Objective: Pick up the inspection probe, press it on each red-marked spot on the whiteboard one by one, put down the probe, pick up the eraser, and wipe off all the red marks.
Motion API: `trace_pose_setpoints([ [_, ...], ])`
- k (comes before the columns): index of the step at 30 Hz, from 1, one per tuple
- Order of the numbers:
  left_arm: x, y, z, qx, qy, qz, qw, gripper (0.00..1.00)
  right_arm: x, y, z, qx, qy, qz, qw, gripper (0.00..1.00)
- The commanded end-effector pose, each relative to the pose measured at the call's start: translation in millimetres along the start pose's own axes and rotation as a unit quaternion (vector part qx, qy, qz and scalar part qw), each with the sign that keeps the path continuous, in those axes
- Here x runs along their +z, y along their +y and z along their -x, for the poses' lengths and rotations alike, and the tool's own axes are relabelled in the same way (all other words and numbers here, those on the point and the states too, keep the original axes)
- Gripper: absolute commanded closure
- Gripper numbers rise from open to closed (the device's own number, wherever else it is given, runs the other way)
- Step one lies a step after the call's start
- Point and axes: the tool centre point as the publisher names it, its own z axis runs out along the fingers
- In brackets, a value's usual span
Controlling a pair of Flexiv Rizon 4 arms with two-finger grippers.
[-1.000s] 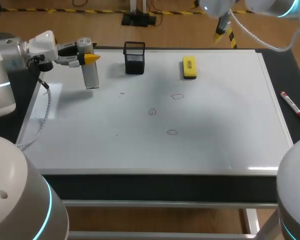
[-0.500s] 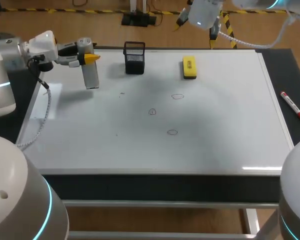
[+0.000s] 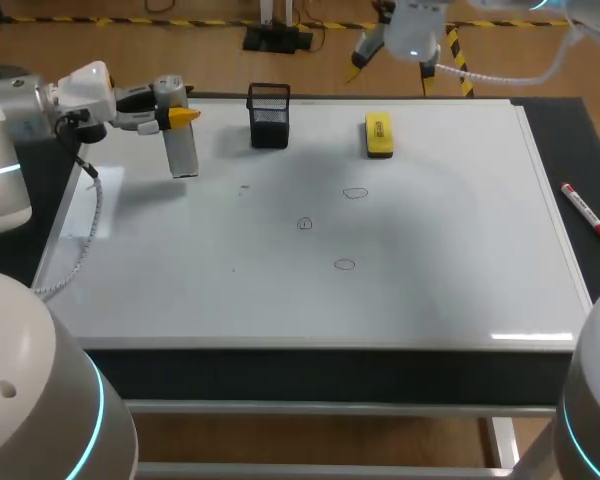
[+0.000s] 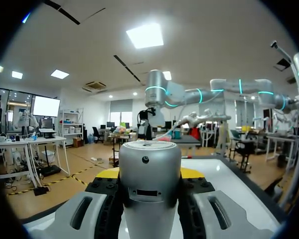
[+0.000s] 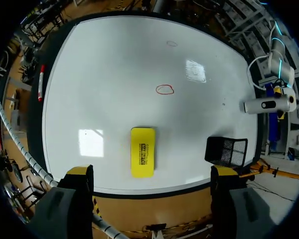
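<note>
A white whiteboard [image 3: 280, 290] covers most of a dark table [image 3: 565, 135], seen from above and behind the robot. The left arm comes in from the left side, and the left gripper [image 3: 175, 115] sits over the board's far left corner. Its yellow-tipped fingers are closed from both sides on the inspection probe [image 3: 182, 148], a silver cylinder that hangs down from the gripper toward the board. Whether the probe's lower end touches the board cannot be told. In the left wrist view the probe fills the space between the two fingers, its rounded silver body standing upright. Three small circled marks lie near the middle of the board: one toward the far side [image 3: 355, 193], one just left of centre [image 3: 305, 224], and one nearer the robot [image 3: 344, 264]. The right wrist view shows the far one drawn in red. The yellow eraser [image 3: 379, 135] lies flat on the board near its far edge, well apart from the probe. A black mesh cup [image 3: 269, 116] stands upright on the board between the probe and the eraser. A red marker pen [image 3: 587, 213] lies on the dark table just beside the board's right edge. The right gripper [image 5: 152, 172] hangs in the air above the board's far edge, over the eraser, its fingers spread wide with nothing held between them.
</note>
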Motion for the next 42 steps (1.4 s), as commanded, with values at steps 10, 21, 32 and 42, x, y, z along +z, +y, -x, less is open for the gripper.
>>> trace_pose_setpoints([
  [10,0,-0.7,-0.7,0.001,-0.001,0.0,1.0,1.0,-2,-5,2,-0.001,0.006,0.009,1.0,0.0],
  [21,0,-0.7,-0.7,0.001,-0.001,0.0,1.0,1.0,26,0,0,-0.03,-0.004,0.028,0.999,0.0],
  [32,0,-0.7,-0.7,0.001,-0.001,0.0,1.0,1.0,53,7,-7,-0.034,0.001,0.043,0.998,0.0],
  [42,0,-0.7,-0.7,0.001,-0.001,0.0,1.0,1.0,75,10,-11,-0.037,-0.006,0.056,0.998,0.0],
])
